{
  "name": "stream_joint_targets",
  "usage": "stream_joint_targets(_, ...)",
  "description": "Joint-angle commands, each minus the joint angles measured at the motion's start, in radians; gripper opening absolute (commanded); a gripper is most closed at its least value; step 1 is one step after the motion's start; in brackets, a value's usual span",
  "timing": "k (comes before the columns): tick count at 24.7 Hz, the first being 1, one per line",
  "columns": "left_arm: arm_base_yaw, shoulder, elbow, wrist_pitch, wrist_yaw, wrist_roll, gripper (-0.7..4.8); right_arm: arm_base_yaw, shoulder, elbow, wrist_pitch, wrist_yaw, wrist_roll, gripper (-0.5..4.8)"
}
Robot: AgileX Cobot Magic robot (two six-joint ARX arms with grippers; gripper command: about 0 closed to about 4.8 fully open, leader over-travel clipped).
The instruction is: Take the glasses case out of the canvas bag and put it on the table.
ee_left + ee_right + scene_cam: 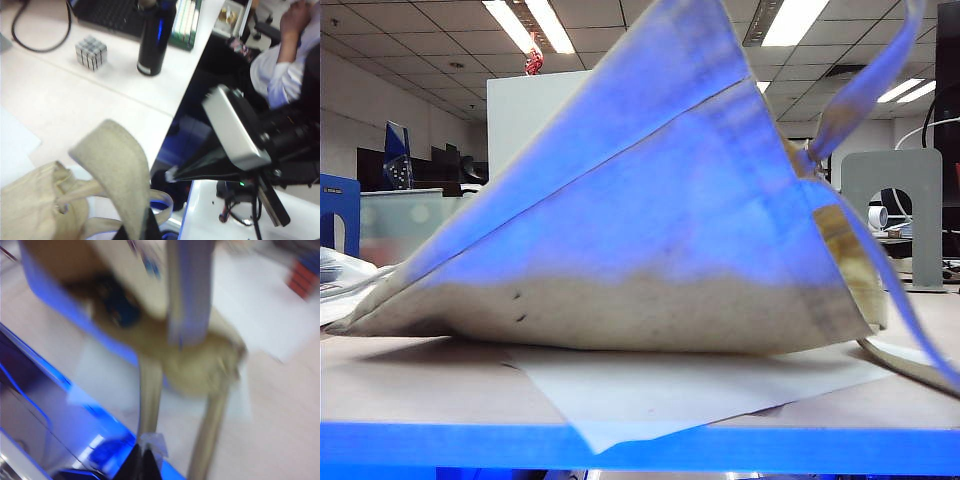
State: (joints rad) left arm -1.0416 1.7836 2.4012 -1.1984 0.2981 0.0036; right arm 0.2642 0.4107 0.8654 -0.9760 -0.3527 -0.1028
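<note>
- Exterior view: the bag [650,230] is pulled up into a tent shape, its bottom edge resting on the tabletop [420,385] over a paper sheet [690,390]. Neither end effector shows here.
- Left wrist view: the left end effector [136,231] is clamped together on a strap [117,165], which rises directly from its tips; the bag's gathered cloth [30,205] hangs just beside it. A cube [91,52] and a dark bottle [154,40] stand well apart from it.
- Right wrist view, blurred: the right end effector [141,465] is pinched together, empty, near the other strap [150,390], with the bag's mouth beyond its tips. A dark blue shape [122,310] inside that mouth is probably the case, still in the bag; too smeared to be sure.
- Step in hand, as I judge it: holding the bag up by one strap while the empty right end effector moves toward it.
- Next move calls for keeping one strap taut so the mouth stays open, then using the other end effector to reach in for the case.
</note>
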Motion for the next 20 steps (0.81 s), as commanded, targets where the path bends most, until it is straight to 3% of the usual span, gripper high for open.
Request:
stream_joint_targets(1,0.002,-0.005,0.003,-0.010,-0.010,0.008,-0.06,-0.001,0.054,-0.066,0.115,-0.157,0.064,-0.08)
stream_joint_targets(5,0.003,-0.005,0.002,-0.019,-0.008,0.008,-0.06,-0.001,0.102,-0.112,0.138,-0.213,0.077,0.03)
stream_joint_targets(7,0.003,-0.006,0.002,-0.041,-0.006,0.008,-0.06,-0.003,0.104,-0.112,0.175,-0.188,0.077,0.93)
stream_joint_targets(8,0.005,-0.007,0.002,-0.052,-0.006,0.011,-0.06,-0.003,0.101,-0.111,0.213,-0.175,0.077,1.87)
stream_joint_targets(9,0.005,-0.007,0.002,-0.066,-0.007,0.021,-0.06,-0.003,0.097,-0.111,0.244,-0.163,0.077,2.47)
stream_joint_targets(10,0.005,-0.007,0.002,-0.077,-0.006,0.027,-0.06,-0.003,0.094,-0.111,0.274,-0.154,0.077,2.68)
stream_joint_targets(14,0.003,-0.007,0.002,-0.101,0.004,0.034,-0.06,-0.003,0.088,-0.110,0.384,-0.138,0.079,2.66)
stream_joint_targets(20,0.003,-0.007,0.002,-0.114,0.093,0.033,-0.06,-0.002,0.112,-0.110,0.491,-0.118,0.077,2.66)
